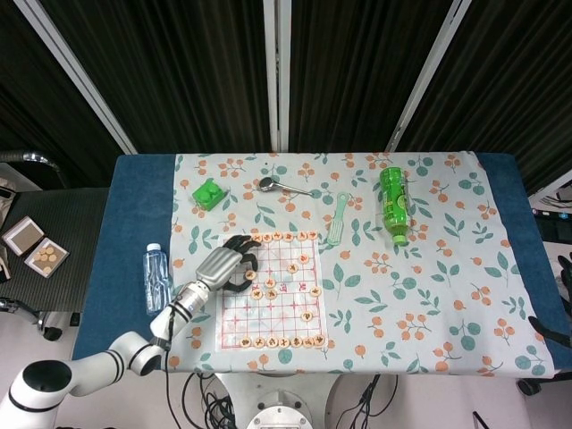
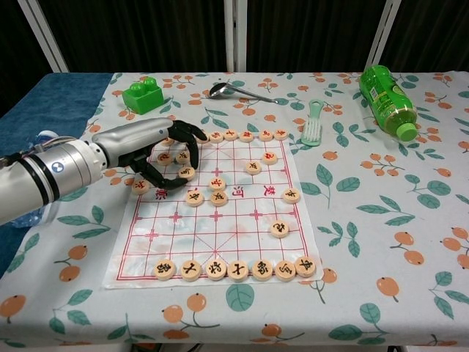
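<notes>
My left hand [image 2: 163,150] hangs over the upper left corner of the chess sheet [image 2: 234,224], fingers curled down in a loose claw around a piece [image 2: 187,173] just in front of the second row, nearer the board's middle; the thumb reaches in from below and a fingertip comes down just above it, so the piece sits between them, but I cannot tell whether they actually pinch it or only bracket it. In the head view the same hand [image 1: 228,264] covers the board's left edge, with the forearm running down toward the tabletop's [image 1: 134,206] near left corner. Other pieces lie just beside the hand: one at the sheet's left margin [image 2: 141,185], two side by side toward the middle [image 2: 207,196], and one under the knuckles [image 2: 165,157]. A row of pieces [image 2: 242,135] runs along the far edge of the sheet and another row [image 2: 234,269] along the near edge, with a few scattered singles on the right half. My right hand [image 1: 565,277] shows only as dark fingers at the right border of the head view, well apart from everything, and I cannot tell how it lies. Beyond the board sit a green block [image 2: 145,94], a spoon [image 2: 238,91], a pale green brush [image 2: 314,127] and a green bottle [image 2: 386,91] lying on its side. A water bottle [image 1: 157,277] lies on the blue cloth left of my arm.
</notes>
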`<action>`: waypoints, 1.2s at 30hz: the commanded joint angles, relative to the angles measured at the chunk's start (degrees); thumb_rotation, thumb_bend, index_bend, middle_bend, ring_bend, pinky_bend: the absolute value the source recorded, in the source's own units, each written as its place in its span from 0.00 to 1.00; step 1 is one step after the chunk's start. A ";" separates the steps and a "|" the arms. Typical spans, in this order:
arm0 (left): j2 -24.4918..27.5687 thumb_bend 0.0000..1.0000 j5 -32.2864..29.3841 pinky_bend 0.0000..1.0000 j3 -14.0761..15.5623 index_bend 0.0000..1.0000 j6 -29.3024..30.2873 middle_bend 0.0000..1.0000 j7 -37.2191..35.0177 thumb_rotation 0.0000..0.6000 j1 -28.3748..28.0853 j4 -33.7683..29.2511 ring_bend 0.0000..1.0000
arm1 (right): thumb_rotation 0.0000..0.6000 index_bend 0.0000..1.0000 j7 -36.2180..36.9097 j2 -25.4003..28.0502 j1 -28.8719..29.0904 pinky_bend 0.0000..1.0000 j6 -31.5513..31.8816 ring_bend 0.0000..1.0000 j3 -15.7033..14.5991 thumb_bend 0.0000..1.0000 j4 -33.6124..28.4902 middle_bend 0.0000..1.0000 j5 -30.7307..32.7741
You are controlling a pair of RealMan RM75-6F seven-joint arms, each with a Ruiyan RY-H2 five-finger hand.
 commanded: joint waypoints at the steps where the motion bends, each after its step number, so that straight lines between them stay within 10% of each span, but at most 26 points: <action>1: -0.27 0.34 0.11 0.00 0.11 0.48 0.21 0.12 -0.05 1.00 -0.22 0.67 0.00 | 1.00 0.00 -0.21 0.03 0.02 0.00 0.01 0.00 0.00 0.04 -0.17 0.00 -0.07; 14: -0.47 0.33 0.11 0.00 0.73 0.47 0.17 0.12 -1.54 1.00 -0.80 2.91 0.00 | 1.00 0.00 -0.98 0.18 0.01 0.00 -0.23 0.00 -0.01 0.05 -0.63 0.00 0.08; 29: 1.43 0.31 1.20 0.00 1.39 0.20 3.82 0.11 -1.81 1.00 0.02 0.50 0.00 | 1.00 0.00 -0.82 0.22 0.00 0.00 -0.15 0.00 0.11 0.07 -0.66 0.00 0.06; 36: 11.10 0.28 -2.04 0.00 1.43 0.13 13.70 0.10 17.93 1.00 7.88 -14.82 0.00 | 1.00 0.00 -0.94 -0.08 0.29 0.00 -0.11 0.00 -0.19 0.07 -0.31 0.00 -1.01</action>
